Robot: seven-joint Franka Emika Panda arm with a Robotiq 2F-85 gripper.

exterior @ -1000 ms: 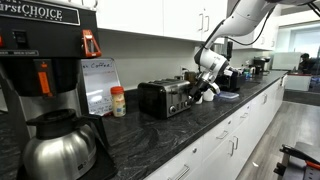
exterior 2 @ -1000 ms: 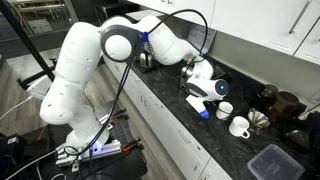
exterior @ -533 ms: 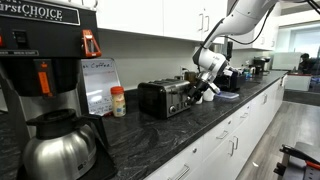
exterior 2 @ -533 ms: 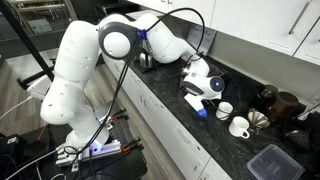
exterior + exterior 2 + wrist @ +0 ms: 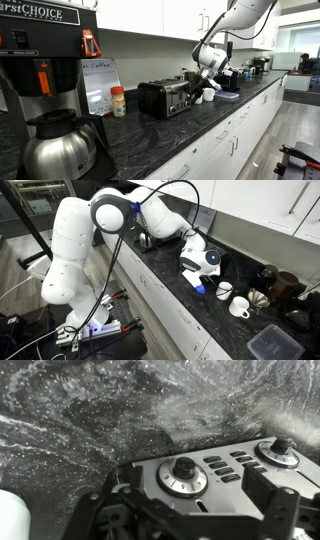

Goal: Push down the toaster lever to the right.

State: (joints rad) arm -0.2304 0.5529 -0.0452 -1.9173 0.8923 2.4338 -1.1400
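Toaster — end effector at its 3 o'clock end, jaws fully apart, empty, had lifted slightly — lever press judged pending.

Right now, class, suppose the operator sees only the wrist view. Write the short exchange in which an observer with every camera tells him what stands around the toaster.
Operator: I see the toaster, its dials and my open pincer. What stands past the toaster?
Observer: A small bottle, on the counter beyond the end away from the pincer.
Operator: Anything bigger?
Observer: Further along, a tall coffee machine with a steel carafe.
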